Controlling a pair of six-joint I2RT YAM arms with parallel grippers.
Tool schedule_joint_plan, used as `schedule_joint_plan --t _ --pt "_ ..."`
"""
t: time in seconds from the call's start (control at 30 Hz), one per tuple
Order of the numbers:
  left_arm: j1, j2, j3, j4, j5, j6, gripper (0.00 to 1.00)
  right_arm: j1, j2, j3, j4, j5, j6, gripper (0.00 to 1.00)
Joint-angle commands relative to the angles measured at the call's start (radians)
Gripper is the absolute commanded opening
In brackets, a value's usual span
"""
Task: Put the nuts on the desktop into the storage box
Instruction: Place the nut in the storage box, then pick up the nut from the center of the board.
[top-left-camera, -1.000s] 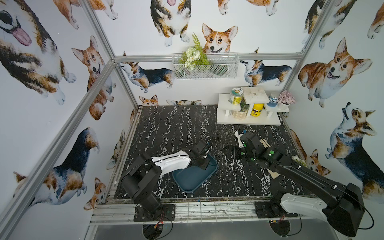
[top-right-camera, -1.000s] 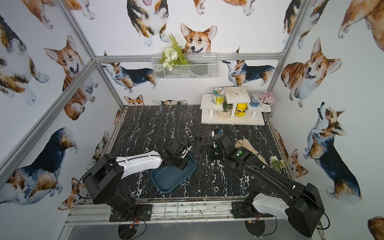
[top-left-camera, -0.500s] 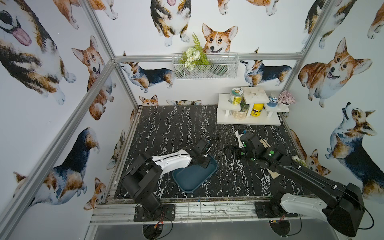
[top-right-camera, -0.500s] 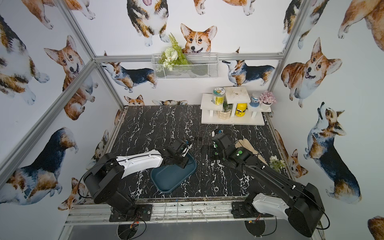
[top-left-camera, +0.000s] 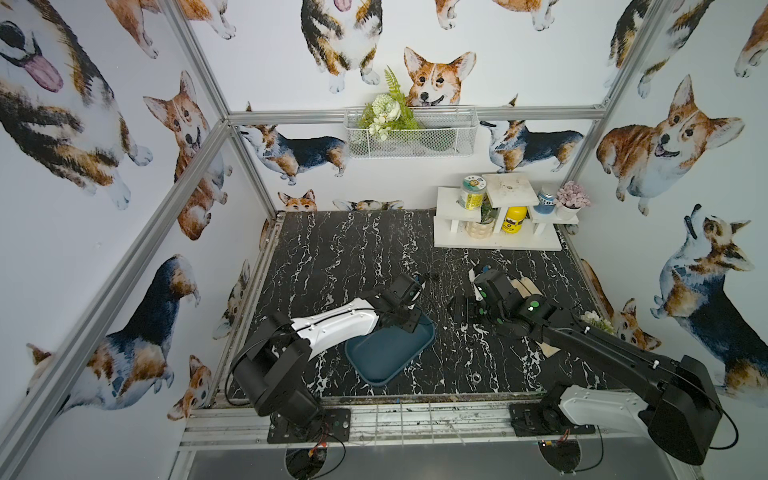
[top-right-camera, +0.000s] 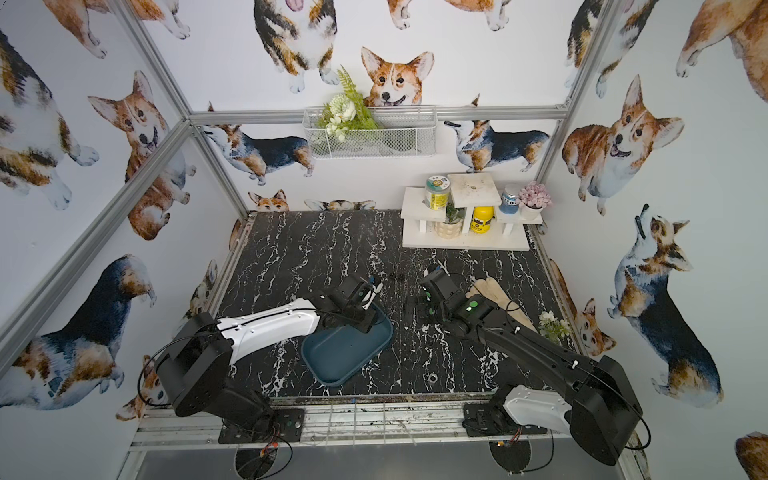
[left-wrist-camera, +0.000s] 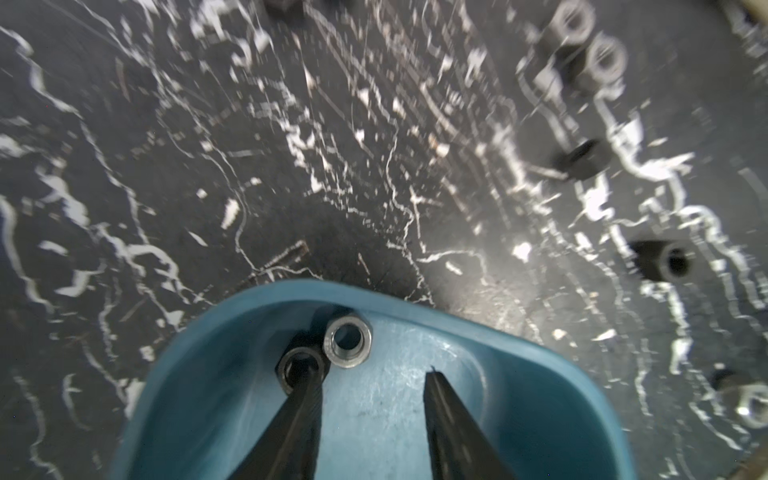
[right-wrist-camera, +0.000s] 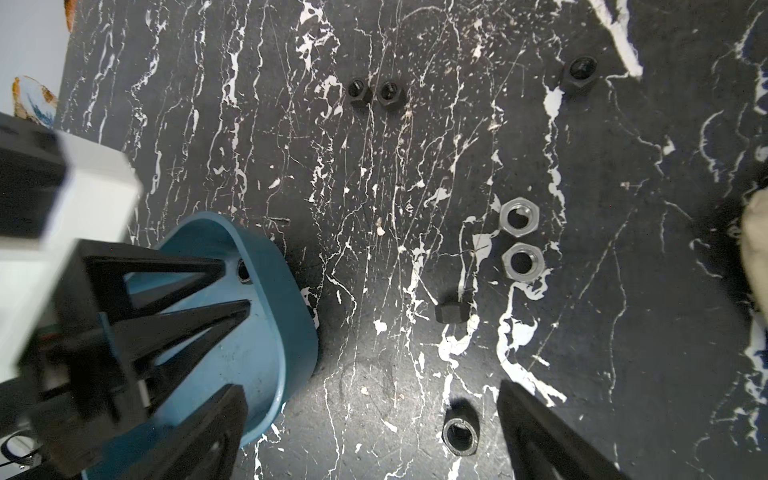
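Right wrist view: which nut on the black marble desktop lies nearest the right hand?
The black hexagonal metal nut standing upright between the open right hand's fingers; the two silver nuts and other black ones lie farther out.

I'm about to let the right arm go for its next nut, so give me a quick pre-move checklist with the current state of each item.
1. Left gripper jaws apart over the storage box, nothing between them: ok.
2. Silver nut and black nut lying inside the box: ok.
3. Right gripper open and empty: ok.
4. Black nut on the desktop between the right fingers, upright with its hole showing: ok.
5. Two silver nuts beside each other on the desktop, apart from the target: ok.
6. Left arm out of the right arm's path: ok.
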Motion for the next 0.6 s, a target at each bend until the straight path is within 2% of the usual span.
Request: schedule_joint_plan --t 0.0,0.13,0.3,0.43,0.57 --pt "0.001 -0.055 0.015 -0.032 -0.03 0.008 0.5 0.0 0.022 -0.004 0.005 0.016 0.022 1.0" --pt "0.002 -0.147 0.002 -0.028 -0.005 0.033 0.53 0.0 0.071 -0.002 -0.018 0.028 0.051 1.0" --pt "0.001 -0.29 -0.069 0.025 0.033 0.068 0.73 0.003 0.137 0.005 -0.045 0.006 0.067 0.95" --pt "0.001 -0.392 -0.141 0.091 0.031 0.092 0.92 0.008 0.174 0.007 -0.051 0.018 0.11 0.87" --pt "0.002 -0.47 -0.204 0.156 0.096 0.144 0.96 0.011 0.218 0.021 -0.074 0.059 0.201 0.77"
